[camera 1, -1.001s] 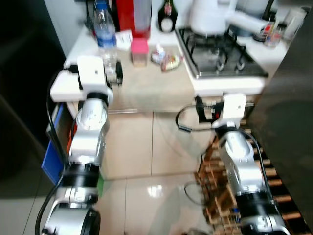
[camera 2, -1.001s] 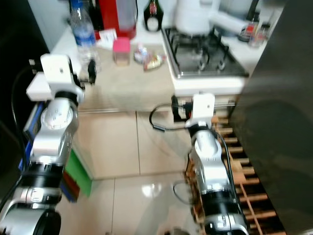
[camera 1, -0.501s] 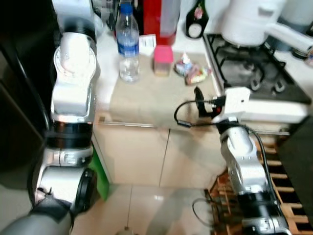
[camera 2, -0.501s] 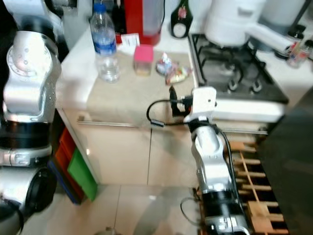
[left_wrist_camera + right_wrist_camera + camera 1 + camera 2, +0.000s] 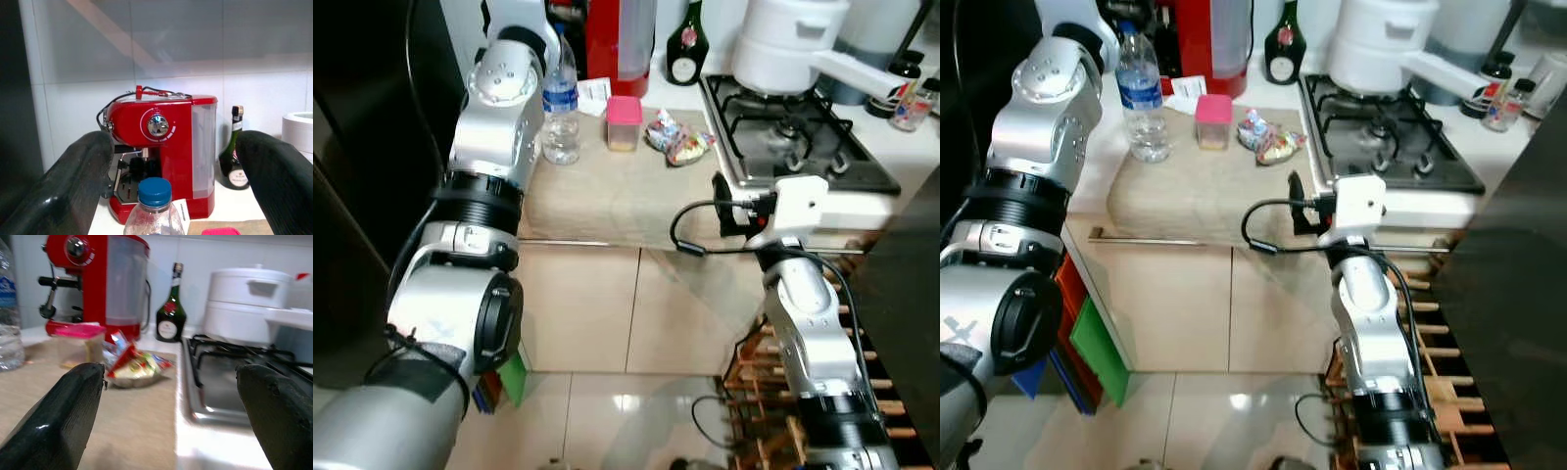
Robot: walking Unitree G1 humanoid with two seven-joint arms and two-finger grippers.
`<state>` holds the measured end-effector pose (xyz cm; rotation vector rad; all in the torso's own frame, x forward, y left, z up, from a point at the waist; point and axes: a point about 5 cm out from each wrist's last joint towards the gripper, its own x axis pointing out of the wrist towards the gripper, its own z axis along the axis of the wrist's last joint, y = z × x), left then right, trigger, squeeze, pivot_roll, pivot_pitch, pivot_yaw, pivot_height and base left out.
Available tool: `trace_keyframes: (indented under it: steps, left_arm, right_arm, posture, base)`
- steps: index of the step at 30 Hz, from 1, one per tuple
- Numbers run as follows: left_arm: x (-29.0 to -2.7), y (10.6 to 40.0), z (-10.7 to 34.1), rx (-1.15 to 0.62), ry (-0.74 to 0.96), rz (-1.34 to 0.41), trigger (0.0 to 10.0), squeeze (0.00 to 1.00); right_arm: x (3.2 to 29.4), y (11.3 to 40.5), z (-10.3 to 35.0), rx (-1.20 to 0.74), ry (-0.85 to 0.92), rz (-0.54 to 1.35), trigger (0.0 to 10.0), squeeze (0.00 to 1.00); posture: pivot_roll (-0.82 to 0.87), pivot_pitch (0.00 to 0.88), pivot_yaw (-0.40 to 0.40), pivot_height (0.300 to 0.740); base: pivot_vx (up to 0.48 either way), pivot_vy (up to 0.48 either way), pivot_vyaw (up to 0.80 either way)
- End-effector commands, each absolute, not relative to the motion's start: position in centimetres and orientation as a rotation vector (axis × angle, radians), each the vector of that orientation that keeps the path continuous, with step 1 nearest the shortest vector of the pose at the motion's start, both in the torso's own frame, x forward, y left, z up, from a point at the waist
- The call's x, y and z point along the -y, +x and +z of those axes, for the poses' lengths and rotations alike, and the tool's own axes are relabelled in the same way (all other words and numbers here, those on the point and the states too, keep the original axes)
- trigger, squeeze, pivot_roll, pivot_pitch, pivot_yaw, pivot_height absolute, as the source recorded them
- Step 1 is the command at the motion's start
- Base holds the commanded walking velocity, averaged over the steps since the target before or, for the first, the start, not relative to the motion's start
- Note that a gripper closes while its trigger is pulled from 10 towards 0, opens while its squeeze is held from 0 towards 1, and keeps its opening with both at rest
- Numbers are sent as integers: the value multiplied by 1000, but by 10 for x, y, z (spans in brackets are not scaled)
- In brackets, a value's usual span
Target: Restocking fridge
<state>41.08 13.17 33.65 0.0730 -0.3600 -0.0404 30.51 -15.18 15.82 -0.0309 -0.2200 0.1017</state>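
Free: bare beige worktop front (image 5: 607, 191) | Blocked behind: clear plastic water bottle (image 5: 561, 103), pink-lidded tub (image 5: 624, 122), red coffee machine (image 5: 164, 147)

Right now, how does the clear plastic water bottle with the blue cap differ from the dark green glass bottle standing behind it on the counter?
The clear plastic water bottle is see-through with a blue cap and blue label; the dark green glass bottle is opaque with a round red-and-white label. The water bottle stands near the counter's left edge, in front of the red coffee machine; the green bottle stands at the back, beside the white pot. Both stand upright and are held by no gripper.
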Motion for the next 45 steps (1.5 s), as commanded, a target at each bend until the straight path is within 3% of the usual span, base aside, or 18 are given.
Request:
trace_keyframes:
  steps: [1, 8, 18, 27, 34, 45]
  left_arm:
    - [-129, 412, 347, 386, 72, -37, 10000, 0]
    - [-129, 419, 348, 365, 95, 3, 10000, 0]
    - [-153, 422, 354, 374, 164, 140, 10000, 0]
    - [-164, 425, 347, 319, 106, 164, 10000, 0]
    - [-157, 427, 338, 293, 40, 118, 10000, 0]
    - [-154, 430, 309, 181, 75, 114, 10000, 0]
  right_arm:
    - [158, 302, 163, 225, -45, 79, 10000, 0]
    - [166, 285, 158, 184, -69, 68, 10000, 0]
    - [172, 258, 150, 111, -98, 78, 10000, 0]
    - [178, 242, 151, 63, -118, 74, 10000, 0]
    - [179, 231, 150, 34, -120, 65, 10000, 0]
    - [177, 226, 149, 3, -115, 68, 10000, 0]
  posture:
    - [-97, 0, 20, 740]
    - [-143, 0, 8, 740]
    - [-187, 0, -13, 740]
    - [-218, 0, -10, 740]
    - [-232, 26, -8, 740]
    - [-236, 52, -3, 740]
  base:
    - [0, 0, 0]
    - [0, 0, 0]
    - [0, 0, 0]
    - [0, 0, 0]
    - [0, 0, 0]
    - [0, 0, 0]
